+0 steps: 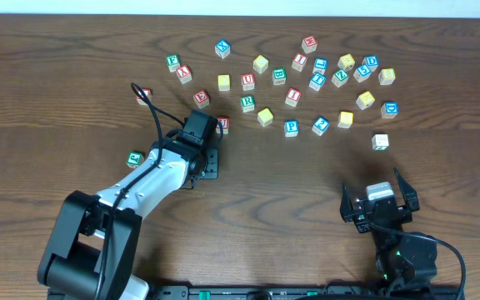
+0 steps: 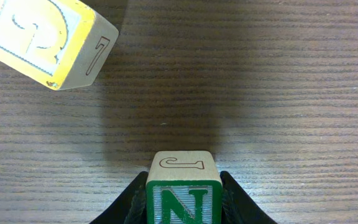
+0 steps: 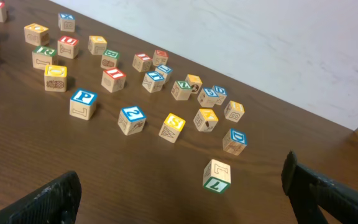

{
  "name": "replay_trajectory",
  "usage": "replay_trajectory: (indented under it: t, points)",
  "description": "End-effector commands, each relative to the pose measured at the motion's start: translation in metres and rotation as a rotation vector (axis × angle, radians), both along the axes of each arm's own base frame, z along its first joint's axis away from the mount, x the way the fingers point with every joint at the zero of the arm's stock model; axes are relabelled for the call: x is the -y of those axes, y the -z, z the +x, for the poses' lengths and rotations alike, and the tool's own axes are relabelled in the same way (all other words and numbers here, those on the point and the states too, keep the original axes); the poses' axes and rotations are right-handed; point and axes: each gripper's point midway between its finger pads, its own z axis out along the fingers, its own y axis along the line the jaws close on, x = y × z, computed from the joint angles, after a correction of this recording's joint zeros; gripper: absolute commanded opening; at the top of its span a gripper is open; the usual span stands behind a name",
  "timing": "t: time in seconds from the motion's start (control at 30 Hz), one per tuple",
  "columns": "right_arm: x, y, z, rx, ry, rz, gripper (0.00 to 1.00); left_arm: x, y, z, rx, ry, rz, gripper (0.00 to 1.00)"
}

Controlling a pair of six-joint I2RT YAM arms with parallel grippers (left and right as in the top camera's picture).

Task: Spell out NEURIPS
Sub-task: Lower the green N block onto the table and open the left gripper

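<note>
A green N cube [image 2: 183, 194] sits between the fingers of my left gripper [image 2: 183, 202], which is shut on it low over the wood. Overhead, that gripper [image 1: 200, 127] lies under its own wrist left of centre, so the N is hidden there. Loose in the scatter are red U [image 1: 247, 81], green R [image 1: 247, 102], red I [image 1: 293, 96], blue P [image 1: 291, 127] and yellow S [image 1: 345, 119]. I cannot read which red cube is the E. My right gripper [image 1: 379, 204] stands open and empty near the front right, close behind the green 7 cube.
A yellow-faced cube [image 2: 42, 40] lies close ahead-left of the held N. A red cube [image 1: 222, 124] touches the left wrist's right side. A green cube [image 1: 135, 158] sits left of the arm. A green 7 cube [image 3: 217, 175] lies just ahead of the right gripper.
</note>
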Motion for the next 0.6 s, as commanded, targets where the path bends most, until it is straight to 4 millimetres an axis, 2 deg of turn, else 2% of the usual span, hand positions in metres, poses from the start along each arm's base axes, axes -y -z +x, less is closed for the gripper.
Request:
replay_trajectory:
  t: [0.0, 0.33, 0.57]
  points:
    - [0.0028, 0.0002, 0.0001, 0.000, 0.014, 0.013, 0.99, -0.0014, 0.0062, -0.0033, -0.029, 0.011, 0.020, 0.25]
    - [0.0028, 0.0002, 0.0001, 0.000, 0.014, 0.013, 0.99, -0.0012, 0.0046, -0.0028, -0.031, 0.018, 0.023, 0.42]
    - [0.0028, 0.0002, 0.0001, 0.000, 0.014, 0.013, 0.99, -0.0010, 0.0042, -0.0024, -0.029, 0.025, 0.024, 0.43]
